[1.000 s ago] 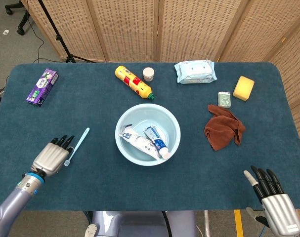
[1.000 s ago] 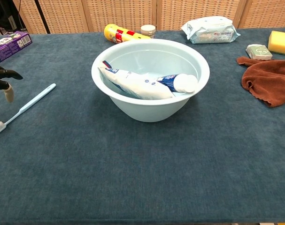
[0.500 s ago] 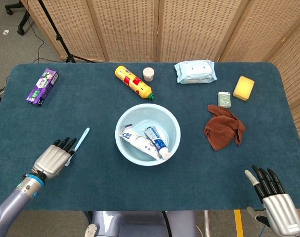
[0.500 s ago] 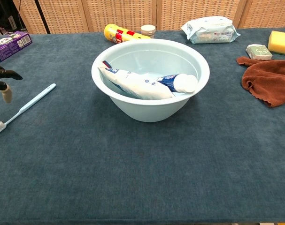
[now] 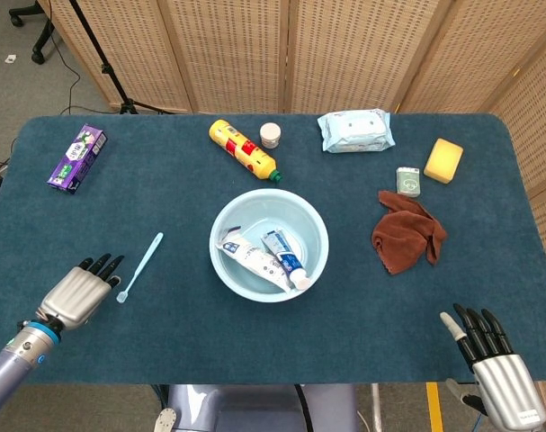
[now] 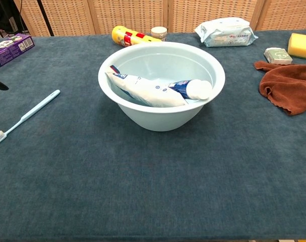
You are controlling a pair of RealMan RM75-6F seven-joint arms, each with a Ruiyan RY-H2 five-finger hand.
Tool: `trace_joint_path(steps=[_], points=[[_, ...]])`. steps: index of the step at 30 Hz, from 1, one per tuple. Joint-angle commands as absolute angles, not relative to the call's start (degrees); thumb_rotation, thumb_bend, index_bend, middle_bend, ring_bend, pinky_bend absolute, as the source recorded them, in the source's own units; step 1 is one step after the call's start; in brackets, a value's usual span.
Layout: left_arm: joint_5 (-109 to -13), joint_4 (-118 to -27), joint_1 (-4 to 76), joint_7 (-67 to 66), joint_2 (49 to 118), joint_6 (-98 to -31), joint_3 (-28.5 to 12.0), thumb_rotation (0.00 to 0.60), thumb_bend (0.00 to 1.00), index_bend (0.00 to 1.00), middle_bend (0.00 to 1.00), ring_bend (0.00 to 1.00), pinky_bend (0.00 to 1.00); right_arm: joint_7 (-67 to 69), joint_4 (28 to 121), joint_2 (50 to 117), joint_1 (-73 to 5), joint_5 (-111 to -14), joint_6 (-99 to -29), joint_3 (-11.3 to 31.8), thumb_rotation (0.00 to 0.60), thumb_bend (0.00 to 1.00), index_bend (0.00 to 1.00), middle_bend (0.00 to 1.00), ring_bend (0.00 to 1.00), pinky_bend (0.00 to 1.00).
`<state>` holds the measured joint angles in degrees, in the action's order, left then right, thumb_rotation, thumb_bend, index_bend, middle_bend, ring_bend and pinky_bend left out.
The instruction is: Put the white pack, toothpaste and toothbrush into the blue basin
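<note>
The blue basin (image 5: 226, 223) (image 6: 158, 118) stands mid-table with the toothpaste tube (image 5: 284, 254) (image 6: 190, 89) and a white pack (image 5: 248, 260) (image 6: 142, 89) lying inside it. A light blue toothbrush (image 5: 139, 267) (image 6: 24, 116) lies flat on the cloth to the left of the basin. My left hand (image 5: 75, 292) hovers just left of the brush head, fingers spread, holding nothing; only a fingertip shows at the chest view's left edge. My right hand (image 5: 491, 364) hovers open at the near right corner, far from everything.
Along the back lie a purple box (image 5: 76, 157), a yellow bottle (image 5: 242, 148), a small jar (image 5: 270, 135) and a wipes pack (image 5: 355, 130). A yellow sponge (image 5: 443, 160), a small green packet (image 5: 408, 181) and a brown cloth (image 5: 406, 231) sit at the right.
My left hand has drawn back toward the near left edge, away from the toothbrush, which stays where it lay. The right hand has barely shifted.
</note>
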<state>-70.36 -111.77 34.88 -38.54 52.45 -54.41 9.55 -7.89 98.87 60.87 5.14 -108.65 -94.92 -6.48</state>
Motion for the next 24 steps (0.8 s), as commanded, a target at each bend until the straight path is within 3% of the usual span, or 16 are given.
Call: trace_joint_path(steps=[1,15,24], points=[[-71.21,-111.30,34.77,-38.69,52.92,-53.83,9.81,0.600,0.38,0.29,0.00,0.05,0.22,-7.72,98.87,60.81,5.17,-108.53,-95.06,-6.40,0.600,0.10,0.06,0.00,0.00,0.00],[-72.25,-110.08,33.72,-38.94,55.42,-52.66,10.24,0.600,0.38,0.29,0.00,0.06,0.22,-7.23,98.82,60.61,5.12,-108.47,-95.17,-6.37,0.600,0.11,0.06,0.00,0.00,0.00],[-72.78,-111.86,33.71,-37.99,50.15,-52.77,10.09,0.600,0.39,0.29,0.00,0.06,0.22,-7.28,98.81,60.67,5.09,-108.30,-95.03,-6.34,0.600,0.11,0.06,0.00,0.00,0.00]])
